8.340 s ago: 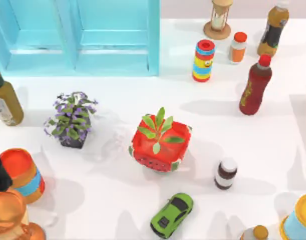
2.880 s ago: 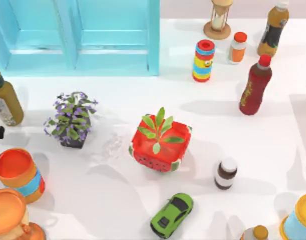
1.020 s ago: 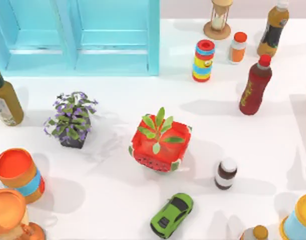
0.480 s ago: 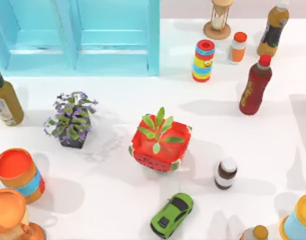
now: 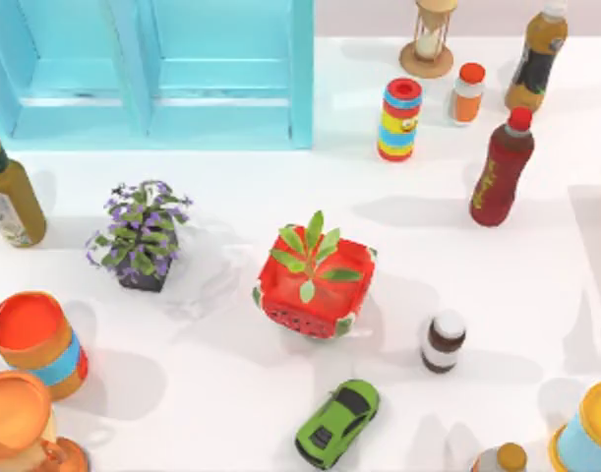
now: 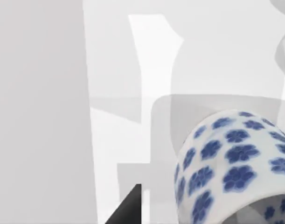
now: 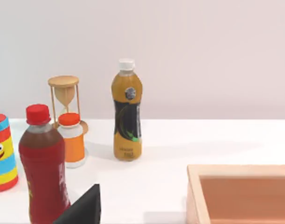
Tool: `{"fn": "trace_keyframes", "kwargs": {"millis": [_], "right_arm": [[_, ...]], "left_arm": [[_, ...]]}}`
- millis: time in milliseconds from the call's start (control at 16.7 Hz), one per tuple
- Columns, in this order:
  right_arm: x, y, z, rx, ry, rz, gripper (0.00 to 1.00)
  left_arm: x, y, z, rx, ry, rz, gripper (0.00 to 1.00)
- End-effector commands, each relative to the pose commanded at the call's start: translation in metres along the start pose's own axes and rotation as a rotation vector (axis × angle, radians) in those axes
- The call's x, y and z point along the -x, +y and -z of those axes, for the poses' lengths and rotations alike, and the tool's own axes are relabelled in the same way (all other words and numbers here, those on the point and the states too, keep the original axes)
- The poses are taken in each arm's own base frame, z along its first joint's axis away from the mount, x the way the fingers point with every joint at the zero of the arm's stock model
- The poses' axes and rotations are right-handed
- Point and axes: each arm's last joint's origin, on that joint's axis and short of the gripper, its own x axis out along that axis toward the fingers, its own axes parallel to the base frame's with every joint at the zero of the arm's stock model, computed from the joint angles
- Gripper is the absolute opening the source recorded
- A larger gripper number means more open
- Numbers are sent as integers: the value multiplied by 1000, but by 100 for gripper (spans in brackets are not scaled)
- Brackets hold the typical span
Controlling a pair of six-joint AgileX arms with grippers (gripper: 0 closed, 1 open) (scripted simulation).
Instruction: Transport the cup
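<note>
A white cup with blue flowers [image 6: 231,168] lay close before the left wrist camera on the desk [image 5: 231,413]; neither arm's jaws could be judged apart or together.

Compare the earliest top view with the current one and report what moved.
The dark arm that stood at the left edge over the orange cans has withdrawn out of the top view; a sliver showed 2.9 s ago, then nothing. The orange-lidded can, watermelon planter and green car stayed put.

Flowered cup [image 6: 231,168] cut off at left wrist view's edge.
</note>
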Motion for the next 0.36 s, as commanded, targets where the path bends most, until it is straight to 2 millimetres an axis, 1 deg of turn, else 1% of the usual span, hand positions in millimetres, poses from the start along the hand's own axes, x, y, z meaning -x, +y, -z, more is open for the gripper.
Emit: {"fn": "trace_keyframes", "kwargs": {"millis": [60,360], "right_arm": [[0,0,0,0,0,0,100],[0,0,0,0,0,0,100]], "left_arm": [[0,0,0,0,0,0,100],[0,0,0,0,0,0,100]]}}
